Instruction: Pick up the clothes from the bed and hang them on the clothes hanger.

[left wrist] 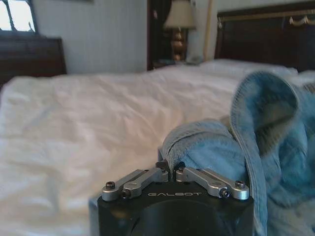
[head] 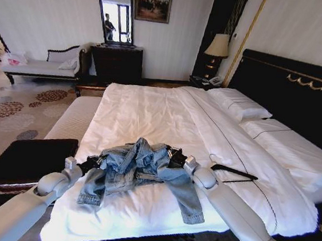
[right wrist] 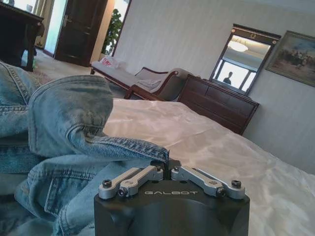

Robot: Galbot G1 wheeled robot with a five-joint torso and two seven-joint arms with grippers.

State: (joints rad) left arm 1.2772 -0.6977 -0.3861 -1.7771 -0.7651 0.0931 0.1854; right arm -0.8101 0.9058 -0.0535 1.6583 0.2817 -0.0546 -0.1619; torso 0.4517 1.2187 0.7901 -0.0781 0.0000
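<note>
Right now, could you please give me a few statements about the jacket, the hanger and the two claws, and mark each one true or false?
1. The denim jacket lies crumpled on the bed. True.
2. The jacket is already on the hanger. False: the hanger lies bare on the sheet beside the jacket, on the headboard side.
3. The left claw is shut on a fold of the jacket. True.
4. The right claw hangs open above the pillows. False: it is shut on the jacket's edge.
5. A lamp stands beside the headboard. True.
</note>
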